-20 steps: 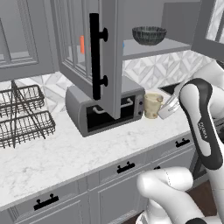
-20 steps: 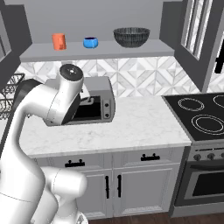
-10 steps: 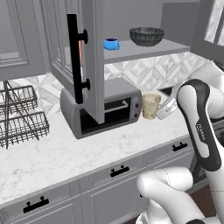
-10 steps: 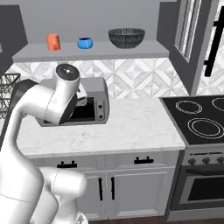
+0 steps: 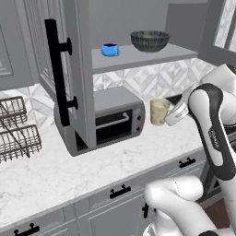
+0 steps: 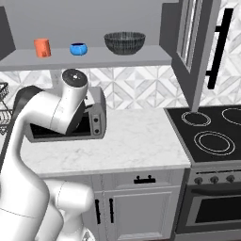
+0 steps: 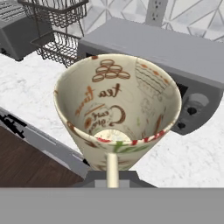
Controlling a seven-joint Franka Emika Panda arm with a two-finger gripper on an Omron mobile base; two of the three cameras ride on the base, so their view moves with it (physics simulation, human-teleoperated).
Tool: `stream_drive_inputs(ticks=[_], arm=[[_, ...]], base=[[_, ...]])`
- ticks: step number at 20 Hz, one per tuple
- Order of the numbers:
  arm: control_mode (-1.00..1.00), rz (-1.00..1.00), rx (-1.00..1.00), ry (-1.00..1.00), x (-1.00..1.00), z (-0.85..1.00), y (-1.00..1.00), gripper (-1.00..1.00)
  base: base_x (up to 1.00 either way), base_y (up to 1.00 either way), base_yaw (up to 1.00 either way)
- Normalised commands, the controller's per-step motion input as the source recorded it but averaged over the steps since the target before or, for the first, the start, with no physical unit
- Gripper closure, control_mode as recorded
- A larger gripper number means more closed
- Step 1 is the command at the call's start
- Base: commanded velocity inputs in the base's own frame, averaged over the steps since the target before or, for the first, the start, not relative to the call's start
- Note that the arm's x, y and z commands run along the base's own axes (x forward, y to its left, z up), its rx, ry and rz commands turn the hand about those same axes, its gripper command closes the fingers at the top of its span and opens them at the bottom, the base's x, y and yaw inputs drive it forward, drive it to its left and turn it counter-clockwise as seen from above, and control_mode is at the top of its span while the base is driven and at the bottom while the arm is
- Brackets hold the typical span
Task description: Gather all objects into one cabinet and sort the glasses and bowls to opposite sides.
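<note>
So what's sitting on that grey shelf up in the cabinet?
On the shelf stand an orange cup, a small blue vessel and a dark woven bowl. From the left, the open door hides the cup.

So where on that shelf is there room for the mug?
The cabinet shelf is bare right of the dark-grey bowl, up to the open door. A narrower gap lies between bowl and blue cup. The left end is crowded: orange cup beside blue. The mug is in the jaws.

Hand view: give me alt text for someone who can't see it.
A cream mug with brown printed lettering is held in the shut gripper, its open mouth facing the camera. Behind it sit a grey toaster oven and a wire dish rack on a white marble counter.
</note>
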Motion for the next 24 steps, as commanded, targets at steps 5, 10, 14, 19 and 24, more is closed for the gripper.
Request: stream_drive_inputs(ticks=[5,10,14,19,24], arm=[[1.0,0.0,0.0,0.0,0.0,0.0,0.0,1.0],[1.0,0.0,0.0,0.0,0.0,0.0,0.0,1.0],[1.0,0.0,0.0,0.0,0.0,0.0,0.0,1.0],[1.0,0.0,0.0,0.0,0.0,0.0,0.0,1.0],[1.0,0.0,0.0,0.0,0.0,0.0,0.0,1.0]], base=[[0.48,0.1,-0.01],[0.66,0.0,0.0],[0.62,0.0,0.0],[0.18,0.02,0.0],[0.0,0.0,0.0]])
